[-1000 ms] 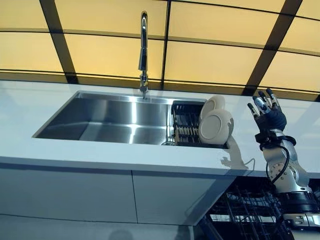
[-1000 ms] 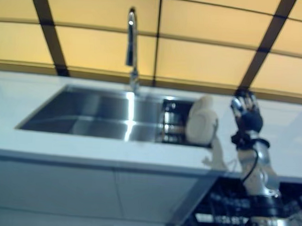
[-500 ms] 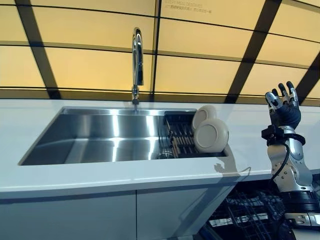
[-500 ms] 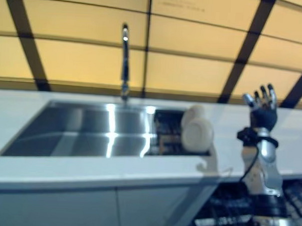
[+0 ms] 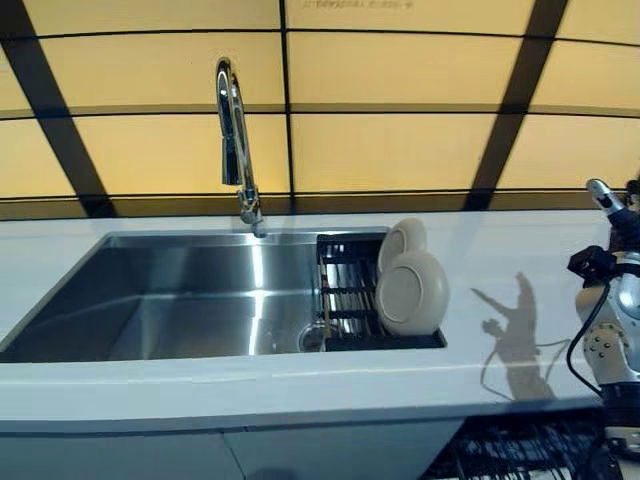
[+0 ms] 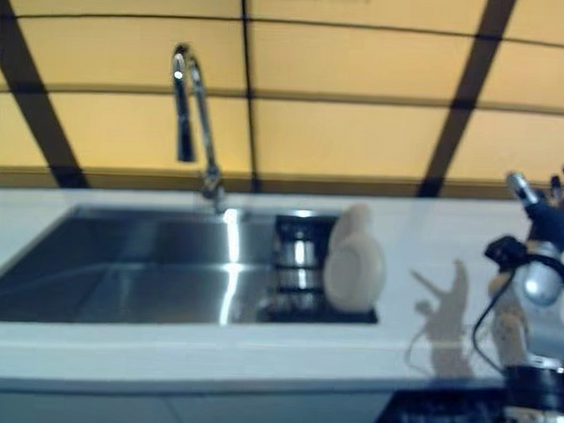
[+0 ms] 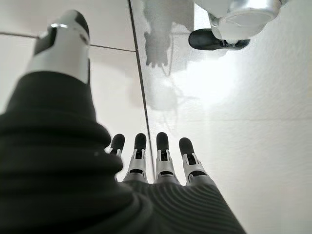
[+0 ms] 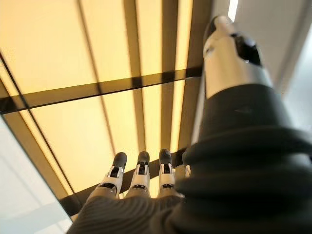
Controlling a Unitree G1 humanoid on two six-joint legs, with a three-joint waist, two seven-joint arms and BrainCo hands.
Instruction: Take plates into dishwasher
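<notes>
2 plates (image 5: 412, 291) upright on edge in sink rack (image 5: 345, 295), faces fwd

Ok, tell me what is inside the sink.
In the sink, at its right end, a dark dish rack holds two cream plates on edge. The drain shows beside it. What is under the rack is hidden.

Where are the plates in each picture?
Left eye view: plates stand in the rack at the sink's right end, right of centre.
Right eye view: same spot, plates near centre.
Left wrist view: not in it.
Right wrist view: not in it.
Shared landmark: the tap, left of the plates in both eye views.
</notes>
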